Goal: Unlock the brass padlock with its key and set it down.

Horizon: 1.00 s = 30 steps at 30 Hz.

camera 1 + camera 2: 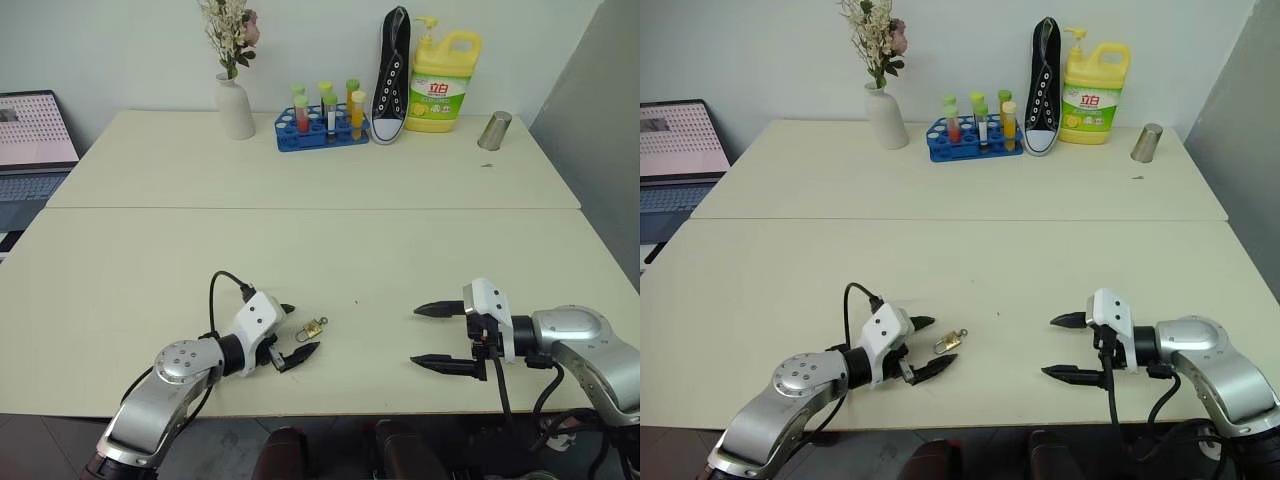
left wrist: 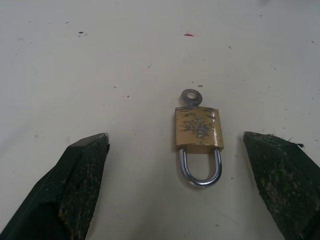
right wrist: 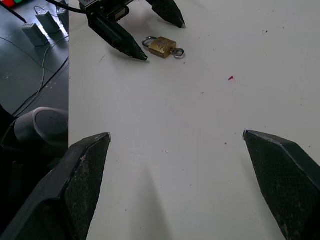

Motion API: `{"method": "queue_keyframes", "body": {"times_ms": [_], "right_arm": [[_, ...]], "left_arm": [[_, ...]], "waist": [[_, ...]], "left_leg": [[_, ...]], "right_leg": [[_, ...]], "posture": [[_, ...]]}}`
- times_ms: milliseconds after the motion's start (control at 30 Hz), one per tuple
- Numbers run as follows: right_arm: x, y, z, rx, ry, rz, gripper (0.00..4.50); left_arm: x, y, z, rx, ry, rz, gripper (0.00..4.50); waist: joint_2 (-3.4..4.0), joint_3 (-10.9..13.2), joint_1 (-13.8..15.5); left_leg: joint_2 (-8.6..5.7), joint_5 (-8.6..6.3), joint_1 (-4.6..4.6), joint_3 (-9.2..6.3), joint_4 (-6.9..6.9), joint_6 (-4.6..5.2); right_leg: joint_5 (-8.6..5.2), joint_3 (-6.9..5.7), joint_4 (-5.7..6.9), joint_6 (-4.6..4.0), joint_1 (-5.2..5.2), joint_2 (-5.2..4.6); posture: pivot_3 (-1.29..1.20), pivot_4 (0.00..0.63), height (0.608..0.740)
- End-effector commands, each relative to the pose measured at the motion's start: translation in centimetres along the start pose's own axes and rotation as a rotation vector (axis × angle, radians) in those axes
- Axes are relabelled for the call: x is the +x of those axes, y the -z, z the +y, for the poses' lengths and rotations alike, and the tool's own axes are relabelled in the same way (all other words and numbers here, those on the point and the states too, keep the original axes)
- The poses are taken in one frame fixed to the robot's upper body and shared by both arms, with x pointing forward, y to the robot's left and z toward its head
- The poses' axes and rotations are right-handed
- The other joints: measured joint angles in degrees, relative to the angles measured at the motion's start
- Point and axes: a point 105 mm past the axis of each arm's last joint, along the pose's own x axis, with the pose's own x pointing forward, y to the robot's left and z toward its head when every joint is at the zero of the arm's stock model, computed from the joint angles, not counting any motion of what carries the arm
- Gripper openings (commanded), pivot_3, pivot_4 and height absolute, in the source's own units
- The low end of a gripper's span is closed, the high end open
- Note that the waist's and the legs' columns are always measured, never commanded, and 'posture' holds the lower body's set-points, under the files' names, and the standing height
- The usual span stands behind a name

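Note:
The brass padlock [image 1: 312, 327] lies flat on the cream table [image 1: 300, 250] near its front edge, its silver shackle pointing toward my left gripper. The round head of its key [image 2: 191, 97] sticks out of the body's far end. My left gripper [image 1: 292, 333] stands open just left of the padlock, a finger on each side of the shackle end, not touching it. In the left wrist view the padlock [image 2: 198, 130] lies between the fingertips [image 2: 85, 165]. My right gripper [image 1: 436, 335] is open farther right, pointing left at the padlock [image 3: 162, 47], with nothing between its fingers.
Along the table's back edge stand a white vase with flowers [image 1: 235, 105], a blue rack of tubes [image 1: 325, 125], a black sneaker [image 1: 392, 75], a yellow detergent bottle [image 1: 443, 80] and a metal cup [image 1: 494, 130]. A laptop [image 1: 35, 140] sits far left. A seam [image 1: 300, 208] crosses the table.

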Motion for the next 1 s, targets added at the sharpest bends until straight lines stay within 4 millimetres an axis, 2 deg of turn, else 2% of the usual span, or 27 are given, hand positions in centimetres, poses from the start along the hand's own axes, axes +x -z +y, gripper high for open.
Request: {"method": "queue_keyframes", "body": {"times_ms": [33,300,333,367,467,667,700,833,1000], "right_arm": [[-0.4,-0.9,0.1,-0.064,0.014,-0.009,4.45],[-0.4,-0.9,0.2,-0.067,0.024,-0.011,4.45],[-0.4,-0.9,0.2,-0.069,0.025,-0.012,4.5],[-0.4,-1.0,0.2,-0.07,0.025,-0.013,4.5],[-0.3,-1.1,0.2,-0.074,0.026,-0.017,4.5],[-0.3,-1.3,0.1,-0.08,0.03,-0.022,4.5],[-0.2,-1.3,0.1,-0.082,0.031,-0.023,4.5],[0.0,-1.6,0.1,-0.087,0.034,-0.031,4.5],[0.3,-2.4,-0.5,-0.112,0.06,-0.06,4.5]], "left_arm": [[0.6,0.0,-0.4,0.015,0.018,0.0,4.5],[1.0,0.6,-0.1,-0.01,0.013,0.033,4.5],[1.1,0.7,-0.1,-0.009,0.015,0.041,4.12],[1.1,0.9,-0.1,-0.01,0.016,0.051,3.99],[1.1,1.1,0.0,-0.022,0.019,0.064,3.08],[1.1,1.3,0.0,-0.007,0.037,0.08,1.07],[1.1,1.2,-0.1,-0.006,0.04,0.078,0.95],[1.2,0.5,-0.4,0.034,0.07,0.045,0.96],[0.3,-2.1,0.7,0.226,0.066,-0.062,0.96]], "waist": [[0.0,0.0,0.0],[0.0,-0.01,0.1],[0.0,-0.01,0.1],[-0.01,-0.01,0.1],[0.0,-0.01,0.09],[0.0,-0.01,0.08],[0.0,-0.02,0.08],[0.0,-0.02,0.08],[-0.02,-0.01,0.07]], "left_leg": [[0.0,0.0,0.01,-0.01,0.0,0.0],[-0.02,0.0,0.08,-0.04,0.04,0.0],[-0.02,0.0,0.11,-0.05,0.04,0.0],[-0.02,0.0,0.12,-0.05,0.04,0.0],[-0.02,0.0,0.13,-0.05,0.04,0.0],[-0.02,0.0,0.12,-0.05,0.03,0.0],[-0.02,0.0,0.12,-0.05,0.03,0.0],[-0.02,0.0,0.13,-0.05,0.03,0.0],[-0.02,0.0,0.11,-0.05,0.03,0.0]], "right_leg": [[0.0,-0.01,0.0,0.0,0.01,0.0],[0.0,-0.03,0.0,0.01,0.13,0.0],[0.0,-0.03,0.0,0.02,0.15,0.0],[0.01,-0.03,0.0,0.02,0.16,0.0],[0.01,-0.03,0.0,0.03,0.17,0.0],[0.01,-0.03,-0.01,0.03,0.17,0.0],[0.01,-0.03,-0.01,0.03,0.17,0.0],[0.01,-0.03,-0.01,0.03,0.17,0.0],[0.01,-0.04,-0.02,0.03,0.16,0.0]], "posture": [[0.0,0.15,0.74],[0.0,0.15,0.74],[0.0,0.15,0.74],[0.0,0.15,0.74],[0.0,0.15,0.74],[0.0,0.15,0.74],[0.0,0.15,0.74],[0.0,0.15,0.74],[0.0,0.15,0.74]]}}
